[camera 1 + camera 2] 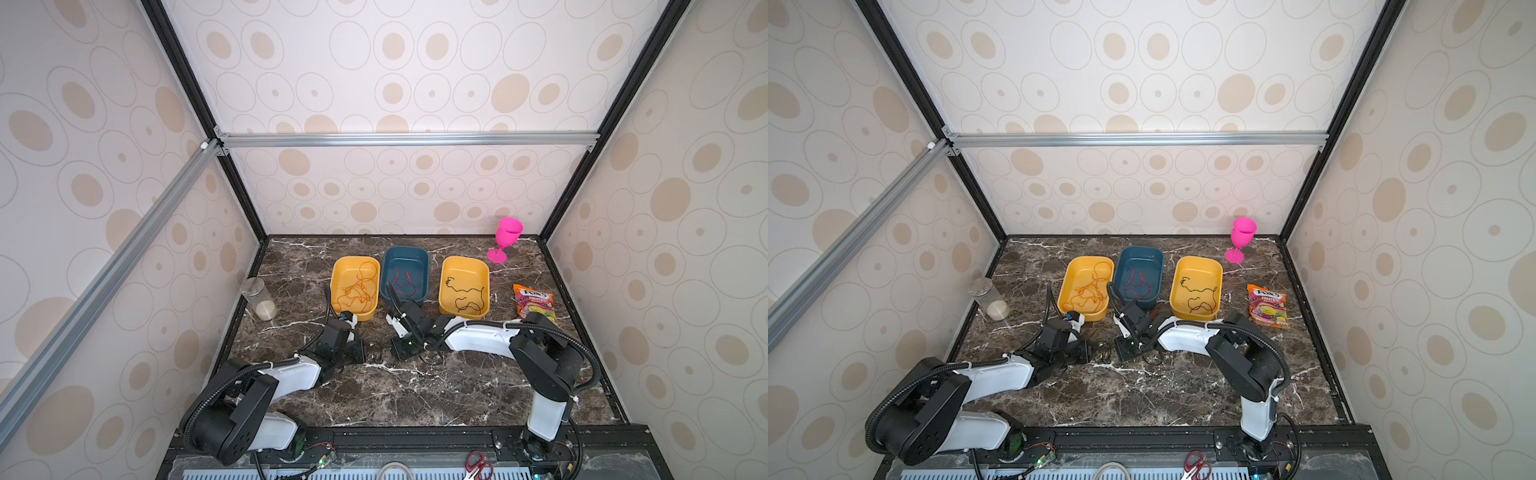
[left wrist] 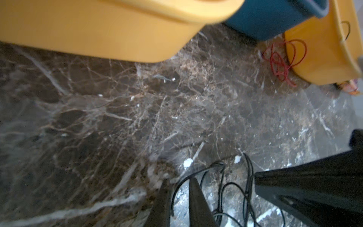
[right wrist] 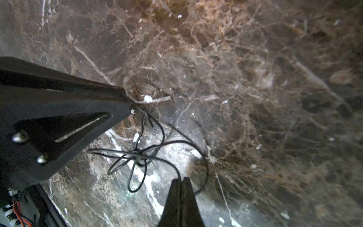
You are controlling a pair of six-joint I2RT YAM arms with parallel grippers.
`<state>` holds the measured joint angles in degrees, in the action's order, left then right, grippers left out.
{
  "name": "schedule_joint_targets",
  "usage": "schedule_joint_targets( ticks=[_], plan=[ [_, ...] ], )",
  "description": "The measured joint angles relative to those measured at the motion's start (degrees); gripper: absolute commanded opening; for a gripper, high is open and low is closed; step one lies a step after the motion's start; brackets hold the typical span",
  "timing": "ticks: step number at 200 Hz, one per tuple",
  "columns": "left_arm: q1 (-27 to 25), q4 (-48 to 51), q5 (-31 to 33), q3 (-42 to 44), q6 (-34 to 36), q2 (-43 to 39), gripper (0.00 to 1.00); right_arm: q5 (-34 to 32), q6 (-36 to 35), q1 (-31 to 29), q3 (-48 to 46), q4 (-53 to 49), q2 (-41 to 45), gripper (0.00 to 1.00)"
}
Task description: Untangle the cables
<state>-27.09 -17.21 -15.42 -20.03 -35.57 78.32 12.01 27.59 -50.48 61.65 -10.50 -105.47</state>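
Dark marble-veined tabletop (image 1: 374, 399). Thin black cable (image 3: 137, 153) — floppy, knotted loops — lies between the grippers. At left gripper (image 2: 179, 179), tapered jaws stand narrowly apart with a strand between; pinched or not, cannot tell. At right gripper (image 3: 180, 181), jaws pressed together on a strand. Behind: yellow tray (image 1: 353, 259) holding orange cable (image 1: 357, 291), blue tray (image 1: 405, 249), second yellow tray (image 1: 463, 259) — red cable (image 2: 280, 61) loose on marble beside it.

Top views: bright, even light, soft shadows, wide-angle bowing at edges. Wrist views: dimmer, motion-blurred; glare on marble tabletop (image 3: 110, 188), 6 o'clock.
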Motion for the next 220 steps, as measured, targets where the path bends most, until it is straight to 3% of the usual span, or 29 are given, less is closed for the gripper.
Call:
schedule_joint_targets(
  ticks=[17,77,149,220],
  plan=[
    [0.0,0.39,-0.2,0.02,0.26,0.07,0.0,0.02,0.0,0.13,-0.17,0.11,0.0,0.0],
    [0.0,3.82,2.56,0.09,0.44,-4.17,0.0,-0.07,-0.04,1.44,-2.05,0.11,1.57,0.0],
    [1.86,12.13,10.82,0.15,0.02,-15.93,0.0,-2.47,-1.57,4.96,-7.02,-2.82,10.86,0.0],
    [4.85,20.87,14.93,-1.29,0.02,-23.1,0.0,-6.08,-3.89,7.87,-11.1,-7.56,20.15,0.0]
  ],
)
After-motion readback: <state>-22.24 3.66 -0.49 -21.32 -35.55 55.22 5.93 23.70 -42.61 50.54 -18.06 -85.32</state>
